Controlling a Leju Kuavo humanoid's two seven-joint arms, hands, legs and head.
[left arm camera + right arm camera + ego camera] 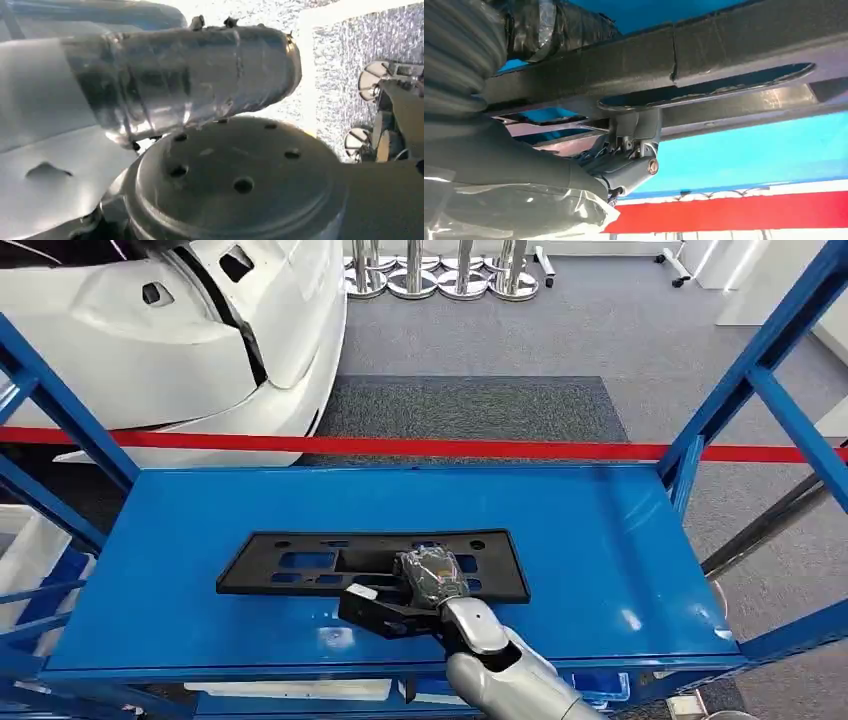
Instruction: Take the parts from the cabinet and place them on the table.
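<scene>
Right hand at the near edge of the black part on the blue shelf

The right hand (432, 578) reaches in from the front, at the middle of the black part (300, 562) – a flat, slotted plate lying on the cabinet shelf (600, 540), its long axis running left to right across the robot's view. The fingers (634, 130) are closed on the part's near edge, thumb on the near side and fingers over the top by the right wrist view. The left hand (190, 80) hangs away – whether it is closed I cannot tell.

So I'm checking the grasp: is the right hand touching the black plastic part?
Touching. In the right wrist view, the right hand's fingers press against the black plastic part.
</scene>
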